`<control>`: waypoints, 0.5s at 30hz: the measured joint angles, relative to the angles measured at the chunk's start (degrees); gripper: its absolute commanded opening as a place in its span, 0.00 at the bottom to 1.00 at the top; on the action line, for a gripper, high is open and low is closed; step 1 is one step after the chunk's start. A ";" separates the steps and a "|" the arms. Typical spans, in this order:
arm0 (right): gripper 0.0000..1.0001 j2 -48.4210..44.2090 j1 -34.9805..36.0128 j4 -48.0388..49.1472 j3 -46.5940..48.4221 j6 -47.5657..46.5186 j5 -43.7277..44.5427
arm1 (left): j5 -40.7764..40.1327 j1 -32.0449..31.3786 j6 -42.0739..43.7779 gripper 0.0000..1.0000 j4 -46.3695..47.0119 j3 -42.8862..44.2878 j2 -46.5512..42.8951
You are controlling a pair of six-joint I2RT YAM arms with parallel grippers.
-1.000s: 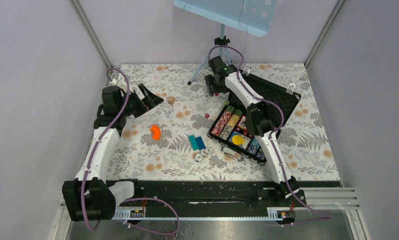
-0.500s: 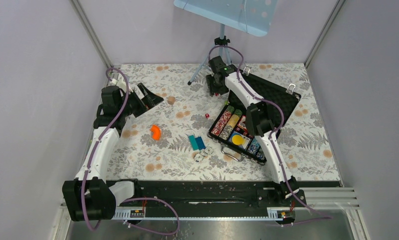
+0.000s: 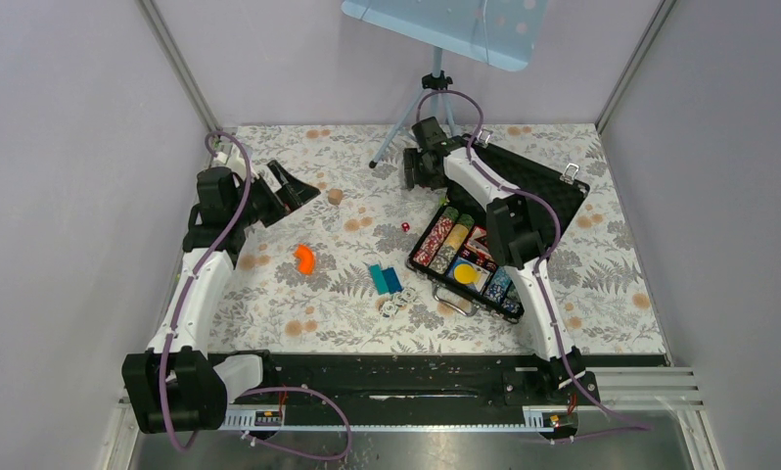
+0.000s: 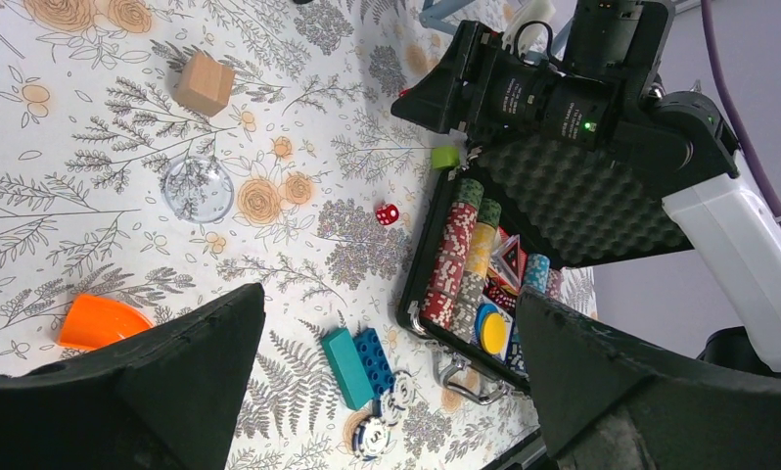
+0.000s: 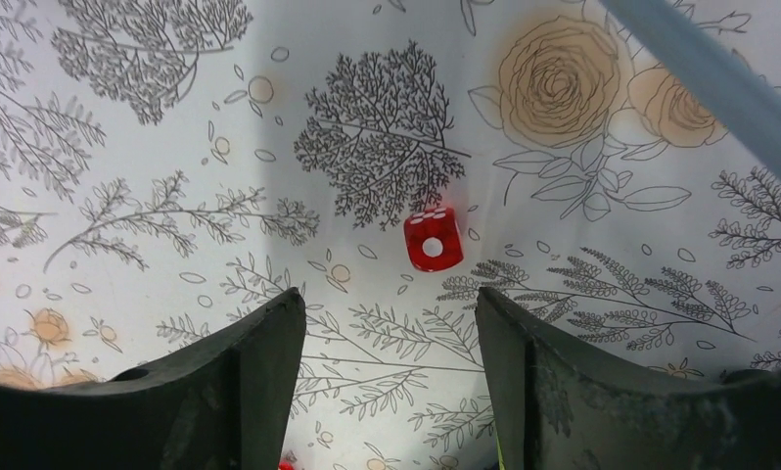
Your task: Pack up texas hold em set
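Since a second ago our right wrist has shifted slightly. Its jaws, spread wide, hang over a red die (image 5: 433, 239) on the worktop (image 3: 298, 304), just left of the open briefcase (image 3: 538, 186). Closing off-centre could flick the die away. Our left jaws are spread too.

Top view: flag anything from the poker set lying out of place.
A red die sits loose on the table, left of the open case. A few round discs lie scattered near the case's handle, beside the teal and blue bricks. Both belong inside the case.
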 measured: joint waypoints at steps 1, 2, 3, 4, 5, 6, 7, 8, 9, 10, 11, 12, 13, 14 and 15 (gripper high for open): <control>0.71 -0.09 0.00 0.37 0.00 0.59 0.11 | 0.07 0.04 -0.04 0.99 0.15 -0.02 0.00; 0.71 -0.11 0.00 0.94 0.00 1.33 0.33 | 0.22 0.11 -0.13 0.99 0.26 -0.02 0.00; 0.71 -0.11 0.00 1.51 -0.09 2.08 0.70 | 0.26 0.11 -0.22 0.99 0.35 -0.04 0.00; 0.71 -0.13 0.00 1.86 -0.26 2.58 1.03 | 0.37 0.13 -0.33 0.99 0.55 -0.15 0.00; 0.71 -0.20 0.00 2.27 -0.57 3.41 1.53 | 0.44 0.15 -0.44 0.99 0.83 -0.33 -0.02; 0.71 -0.22 0.00 2.58 -0.70 4.39 2.03 | 0.46 0.15 -0.59 0.99 0.98 -0.55 -0.02; 0.70 -0.22 0.00 2.80 -0.81 5.25 2.71 | 0.46 0.17 -0.63 0.99 1.01 -0.70 -0.02; 0.69 -0.22 0.00 2.82 -0.85 6.10 3.28 | 0.50 0.17 -0.68 0.99 1.01 -0.87 -0.02; 0.68 -0.22 0.00 2.86 -0.87 7.06 4.22 | 0.52 0.17 -0.72 0.99 0.92 -0.96 -0.02; 0.68 -0.22 -0.02 2.89 -0.87 7.85 4.92 | 0.63 0.17 -0.83 0.99 0.94 -0.96 -0.02; 0.67 -0.22 -0.02 2.91 -0.87 8.79 6.08 | 0.70 0.17 -0.87 0.99 1.03 -0.96 -0.02; 0.66 -0.22 -0.02 2.86 -0.87 9.62 7.06 | 0.81 0.17 -0.90 0.99 1.11 -0.96 -0.02; 0.65 -0.22 -0.02 2.78 -0.87 10.47 7.87 | 0.85 0.22 -0.90 0.99 1.27 -0.96 -0.02; 0.65 -0.22 0.00 2.67 -0.87 11.26 8.59 | 0.85 0.22 -0.92 0.99 1.36 -0.98 -0.02; 0.64 -0.22 0.04 2.54 -0.85 11.91 9.11 | 0.87 0.22 -0.94 0.99 1.42 -1.01 -0.02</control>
